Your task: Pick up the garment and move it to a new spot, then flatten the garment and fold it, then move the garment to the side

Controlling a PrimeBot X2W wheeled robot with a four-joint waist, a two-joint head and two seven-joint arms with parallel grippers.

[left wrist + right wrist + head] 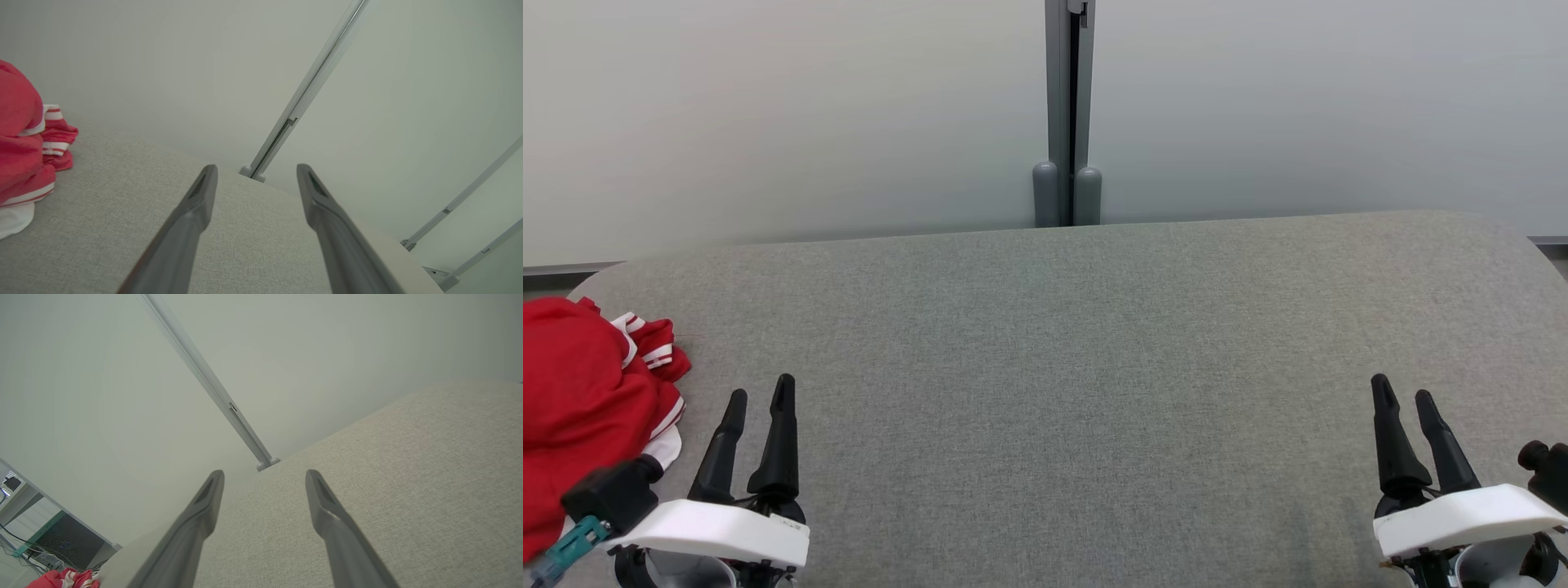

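— At the left end of the grey fabric table (1054, 367) I have the garment (580, 400): a red heap with white stripes and a bit of white cloth under it, bunched up by the table's edge.
— Is either hand on it?
— No. My left gripper (760, 389) sits just beside the heap, on its right, with the fingers spread wide and holding nothing. From the left wrist camera I see table fabric between the two fingers and the red pile off to one side.
— And the right?
— My right gripper (1403, 390) is well apart from the garment, at the table's right end. Its jaws are equally wide and it grips nothing.
— What's behind the table?
— Pale wall panels, joined by a grey post (1067, 114) at the middle of the far edge.
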